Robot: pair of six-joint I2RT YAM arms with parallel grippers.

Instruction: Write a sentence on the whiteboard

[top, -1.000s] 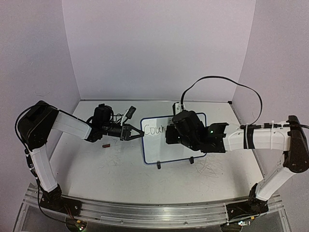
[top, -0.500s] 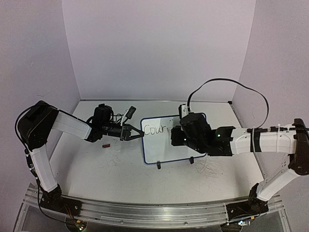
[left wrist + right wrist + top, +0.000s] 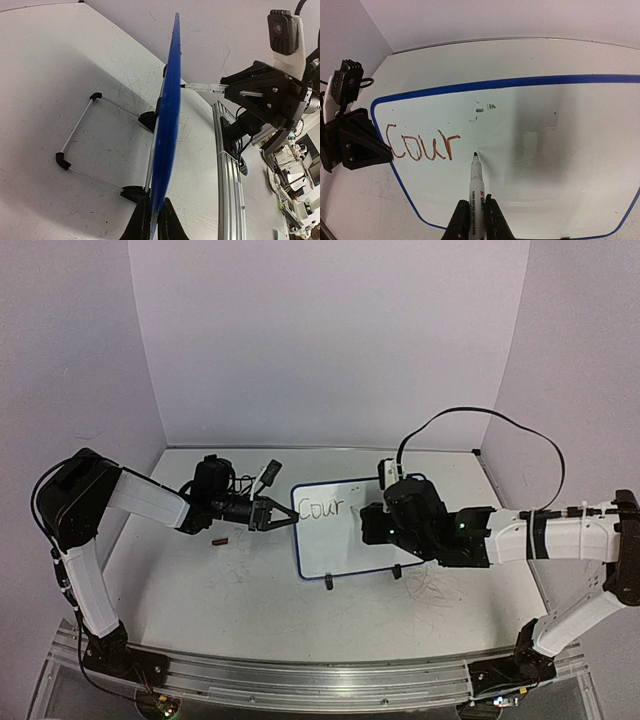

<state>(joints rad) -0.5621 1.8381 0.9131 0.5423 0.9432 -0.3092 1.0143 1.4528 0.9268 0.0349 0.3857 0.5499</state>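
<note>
The whiteboard (image 3: 330, 545) stands tilted on its black feet mid-table, its blue frame edge-on in the left wrist view (image 3: 168, 120). My left gripper (image 3: 287, 521) (image 3: 154, 204) is shut on the board's left edge. On the board are the reddish-brown letters "Cour" (image 3: 320, 509) (image 3: 422, 146), the start of the sentence. My right gripper (image 3: 476, 199) is shut on a white marker (image 3: 475, 176). The marker's tip sits just below and right of the "r", at or very near the surface. The right gripper (image 3: 375, 523) hangs over the board's middle.
A small red cap (image 3: 220, 539) lies on the table left of the board. The board's wire stand (image 3: 75, 131) spreads behind it. Purple walls close in the back and sides. An aluminium rail (image 3: 300, 680) runs along the near edge.
My right arm has shifted to the right, uncovering the end of "Cour". The left arm and the board have not moved.
</note>
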